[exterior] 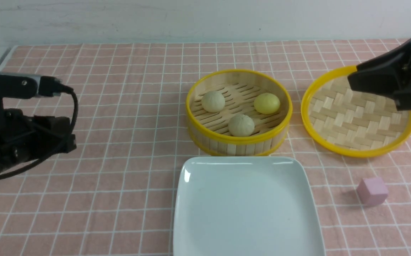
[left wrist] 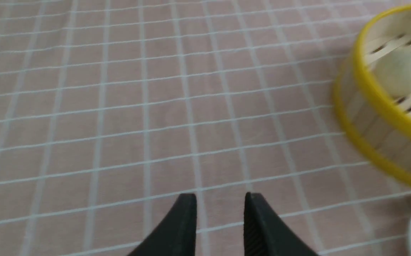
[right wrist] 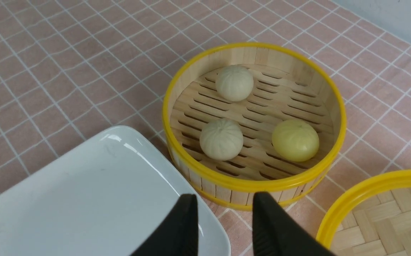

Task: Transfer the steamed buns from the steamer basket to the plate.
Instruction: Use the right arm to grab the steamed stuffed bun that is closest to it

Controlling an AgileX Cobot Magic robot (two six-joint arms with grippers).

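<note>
RISK: may catch slat wall of deep round yellow-rimmed bamboo steamer basket point(exterior: 239, 139), or squash a bun | BUNS: three small pleated steamed buns point(exterior: 241, 125), two beige, one yellow, all in basket; none on glossy white square plate point(exterior: 244, 213) | POSE: right gripper point(right wrist: 225, 199) raised, right of basket; left gripper point(left wrist: 219, 197) well apart from it; both slightly parted, holding nothing
</note>
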